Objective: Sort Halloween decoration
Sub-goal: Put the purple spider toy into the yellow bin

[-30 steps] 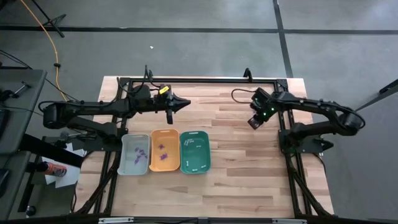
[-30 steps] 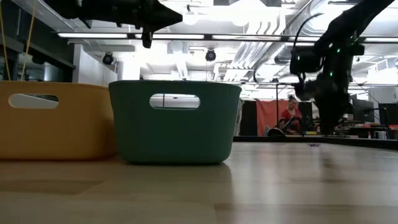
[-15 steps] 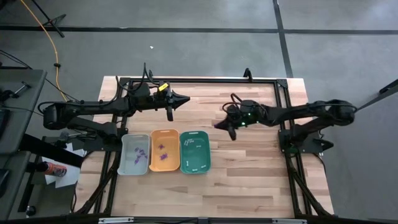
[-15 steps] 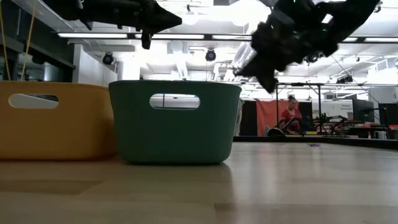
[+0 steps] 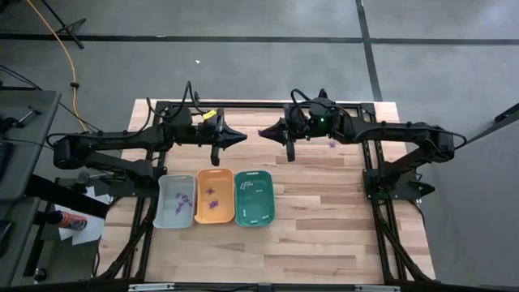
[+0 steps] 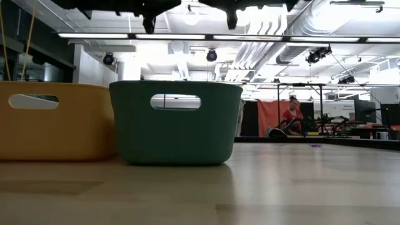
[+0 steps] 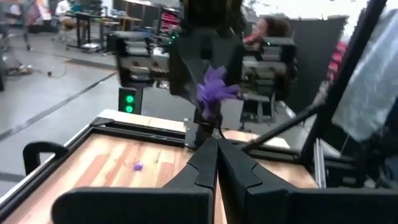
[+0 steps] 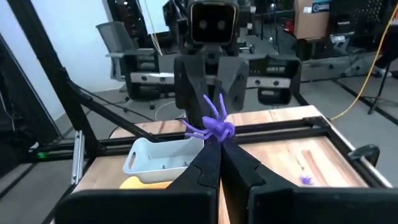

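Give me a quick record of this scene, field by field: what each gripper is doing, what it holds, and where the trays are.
left gripper: shut, empty, raised over the table's far side
right gripper: shut on a purple piece, facing the left gripper
loose purple piece: on the table by the right arm
trays: grey tray, orange tray, teal tray, side by side
table: light wood

Three trays are set side by side on the wooden worktop point(image 5: 324, 211): a grey tray point(image 5: 176, 202), an orange tray point(image 5: 214, 196) touching it, and a teal tray point(image 5: 255, 197) next to that. An orange cable point(image 5: 63, 50) is seen on the floor beyond the worktop, and a seated person point(image 6: 292, 115) is visible in the room behind.
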### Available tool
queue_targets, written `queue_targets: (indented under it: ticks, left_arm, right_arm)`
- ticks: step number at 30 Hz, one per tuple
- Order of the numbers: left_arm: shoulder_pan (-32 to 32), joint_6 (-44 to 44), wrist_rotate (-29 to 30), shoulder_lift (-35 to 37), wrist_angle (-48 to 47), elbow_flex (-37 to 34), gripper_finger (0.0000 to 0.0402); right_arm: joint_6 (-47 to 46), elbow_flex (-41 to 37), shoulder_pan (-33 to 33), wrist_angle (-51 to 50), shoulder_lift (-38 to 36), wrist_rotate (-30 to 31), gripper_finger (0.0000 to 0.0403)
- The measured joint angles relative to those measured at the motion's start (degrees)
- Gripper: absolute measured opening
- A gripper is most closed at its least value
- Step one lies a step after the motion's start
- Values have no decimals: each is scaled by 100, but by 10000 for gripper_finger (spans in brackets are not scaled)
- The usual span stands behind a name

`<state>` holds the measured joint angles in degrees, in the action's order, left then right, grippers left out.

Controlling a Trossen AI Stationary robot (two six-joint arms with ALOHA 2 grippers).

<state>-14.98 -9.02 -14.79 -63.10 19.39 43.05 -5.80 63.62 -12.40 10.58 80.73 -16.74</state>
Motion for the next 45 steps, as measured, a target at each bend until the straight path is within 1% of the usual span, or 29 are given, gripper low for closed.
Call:
queue_targets:
  ticks: [2, 6, 20, 23, 25, 27, 29, 32, 34, 37, 40, 45]
  left_arm:
    - [70, 188, 51, 8, -59, 51, 0]
    - [121, 219, 328, 16, 23, 58, 0]
    - [106, 289, 346, 25, 30, 58, 0]
    - [-23, 596, 426, 330, 37, 54, 0]
    - [-148, 737, 763, 635, 58, 60, 0]
    - [-284, 855, 1000, 884, -12, 59, 0]
    - [-411, 918, 1036, 1123, -37, 58, 0]
    - [-549, 871, 1038, 1409, -53, 58, 0]
    - [-602, 803, 1038, 1514, -99, 59, 0]
    - [-608, 717, 1038, 1563, -182, 58, 0]
    - [-606, 717, 1036, 1564, -265, 58, 0]
    - [-606, 591, 1036, 1544, -399, 58, 0]
  right_arm:
    - [144, 213, 2, -257, 0, -3, 0]
    - [195, 283, 41, -292, 0, -8, 0]
    - [232, 275, 52, -312, 0, -21, 0]
    - [206, 275, 60, -303, 21, -21, 0]
    - [179, 277, 107, -272, 142, -19, 0]
    - [181, 277, 195, -276, 411, -21, 0]
    - [179, 277, 306, -282, 794, -19, 0]
    - [177, 297, 498, -14, 1558, -19, 0]
    - [177, 510, 632, 75, 2134, -41, 0]
    - [177, 1160, 797, 99, 2933, -302, 0]
    - [182, 1989, 922, -58, 3629, -566, 0]
    - [441, 3245, 1005, -1091, 4540, -637, 0]
